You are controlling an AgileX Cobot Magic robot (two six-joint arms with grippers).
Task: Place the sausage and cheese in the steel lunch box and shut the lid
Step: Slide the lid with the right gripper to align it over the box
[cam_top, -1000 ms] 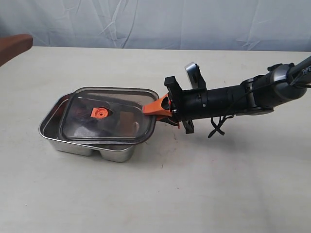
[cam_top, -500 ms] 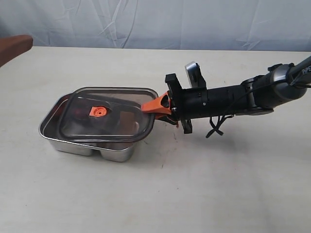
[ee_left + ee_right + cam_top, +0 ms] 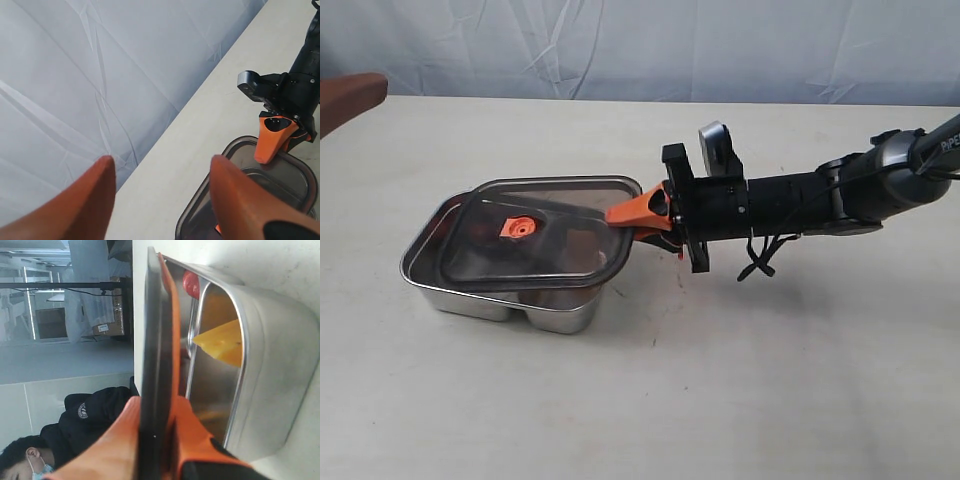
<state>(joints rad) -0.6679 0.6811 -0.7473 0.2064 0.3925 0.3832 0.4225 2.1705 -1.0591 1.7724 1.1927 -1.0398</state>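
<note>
The right gripper point(image 3: 623, 214) pinches the right edge of the lid point(image 3: 535, 245) between its orange fingers point(image 3: 117, 440). The lid hangs over the box point(image 3: 425, 270), tilted. The held side is up off the rim, and the other side is lower, down at the box. It is not shut yet, and there is a gap between lid and box on the gripper's side. The orange tab point(image 3: 517, 229) sits on top of the lid, near the middle.

Through that gap the right wrist view shows the inside. The cheese point(image 3: 220, 342) lies in the part of the box next to the gripper. The sausage point(image 3: 190, 284) is past the divider point(image 3: 194, 315), in the other part — only a bit of its red end shows.

The left gripper point(image 3: 160, 200) has its fingers spread wide, with nothing between them. It touches nothing that I can see.

The box stands on the pale table point(image 3: 770, 380) — on the left side in the exterior view.
</note>
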